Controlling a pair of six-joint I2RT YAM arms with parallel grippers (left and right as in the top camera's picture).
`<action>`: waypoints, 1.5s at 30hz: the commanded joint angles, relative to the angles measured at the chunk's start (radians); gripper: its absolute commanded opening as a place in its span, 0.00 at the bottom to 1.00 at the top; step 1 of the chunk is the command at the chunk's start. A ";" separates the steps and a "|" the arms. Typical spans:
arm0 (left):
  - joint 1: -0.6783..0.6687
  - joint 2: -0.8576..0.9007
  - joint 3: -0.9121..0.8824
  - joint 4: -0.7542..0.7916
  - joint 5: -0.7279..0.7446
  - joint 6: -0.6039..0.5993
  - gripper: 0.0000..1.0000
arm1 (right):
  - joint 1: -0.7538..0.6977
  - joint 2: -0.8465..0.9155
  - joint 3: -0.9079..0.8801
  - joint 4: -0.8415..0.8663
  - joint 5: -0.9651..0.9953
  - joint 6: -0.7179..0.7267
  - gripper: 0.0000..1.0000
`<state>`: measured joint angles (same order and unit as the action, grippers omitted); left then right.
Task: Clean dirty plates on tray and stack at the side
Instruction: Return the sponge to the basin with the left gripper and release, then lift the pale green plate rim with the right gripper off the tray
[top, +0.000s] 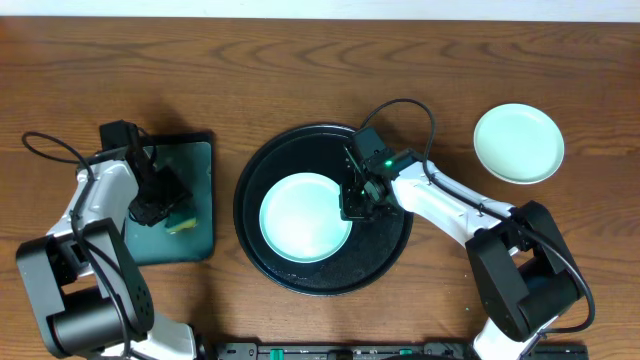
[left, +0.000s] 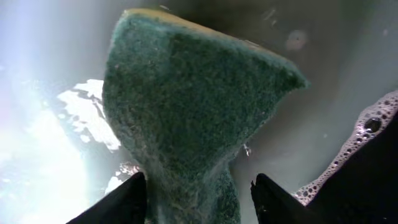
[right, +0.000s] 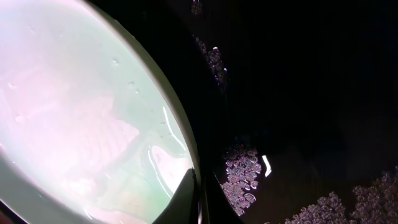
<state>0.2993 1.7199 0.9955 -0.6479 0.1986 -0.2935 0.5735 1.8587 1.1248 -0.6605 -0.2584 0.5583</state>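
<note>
**Right gripper (top: 352, 208) pinching the rim of the mint plate (top: 303, 217) on the black tray (top: 290, 150).**
The plate spreads leftward from the closed jaws; the set-aside plate (top: 518, 143) lies well apart, rightward. The left gripper (top: 150, 210), spread around the sponge (left: 186, 106), is farther off.

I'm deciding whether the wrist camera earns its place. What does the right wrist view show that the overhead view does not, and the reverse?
Only the right wrist view: soap bubbles on the floor of the black tray, and wet streaks on the mint plate. Only the overhead view: a second plate on the table, and the left gripper over the small rectangular tray with a sponge. Both: the right gripper shut on the mint plate's rim, inside the black tray.
</note>
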 joint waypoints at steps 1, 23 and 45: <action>0.000 -0.058 0.019 0.003 0.106 0.059 0.56 | 0.006 0.012 0.000 -0.008 0.002 -0.013 0.01; -0.230 -0.578 0.019 -0.227 0.262 0.083 0.80 | -0.088 -0.004 0.001 0.053 -0.294 -0.025 0.01; -0.240 -0.577 0.019 -0.256 0.262 0.083 0.81 | -0.303 -0.005 0.001 0.292 -0.765 -0.246 0.02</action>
<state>0.0631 1.1473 0.9962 -0.8948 0.4473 -0.2276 0.2947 1.8587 1.1225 -0.3817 -0.9283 0.3618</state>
